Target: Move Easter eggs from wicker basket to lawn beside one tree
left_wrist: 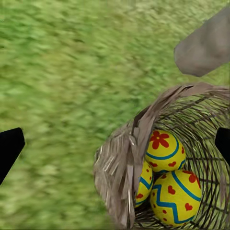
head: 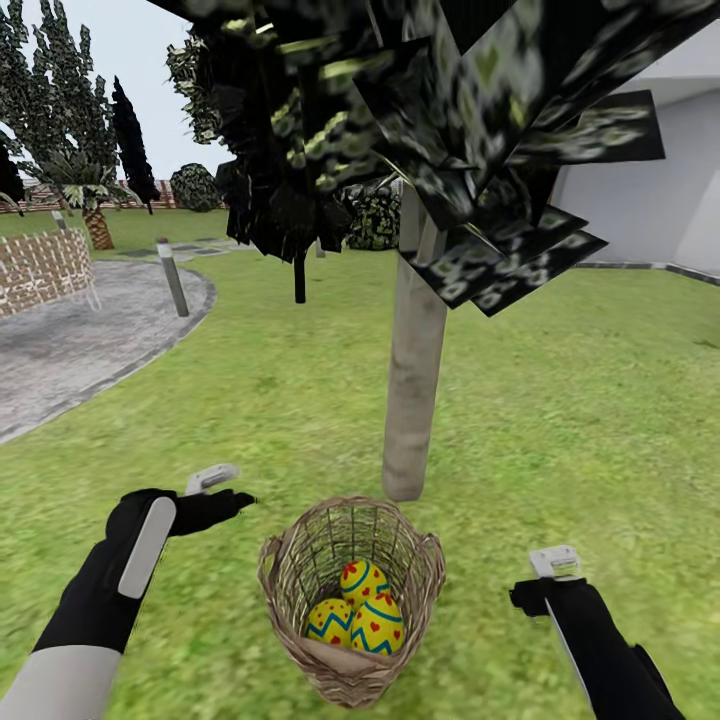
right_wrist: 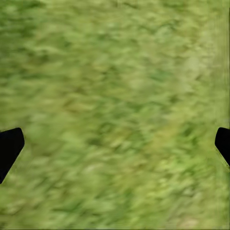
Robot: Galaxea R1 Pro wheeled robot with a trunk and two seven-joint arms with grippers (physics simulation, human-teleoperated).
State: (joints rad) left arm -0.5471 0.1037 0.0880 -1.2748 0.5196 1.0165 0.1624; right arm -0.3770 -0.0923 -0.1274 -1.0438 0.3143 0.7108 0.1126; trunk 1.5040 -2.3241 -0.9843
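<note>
Rough woven wicker basket, glossy Easter eggs

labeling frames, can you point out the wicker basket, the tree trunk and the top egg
wicker basket (head: 290, 570), head view, left rim weave
tree trunk (head: 412, 400), head view, middle of the bare trunk
top egg (left_wrist: 164, 151), left wrist view, its painted side

A grey paved patio curves in at nine o'clock, with a short grey post on its edge and a pale lattice chair at its far left. A white house wall stands at two o'clock. Toward eleven o'clock, a palm, a round bush and pale sky.
</note>
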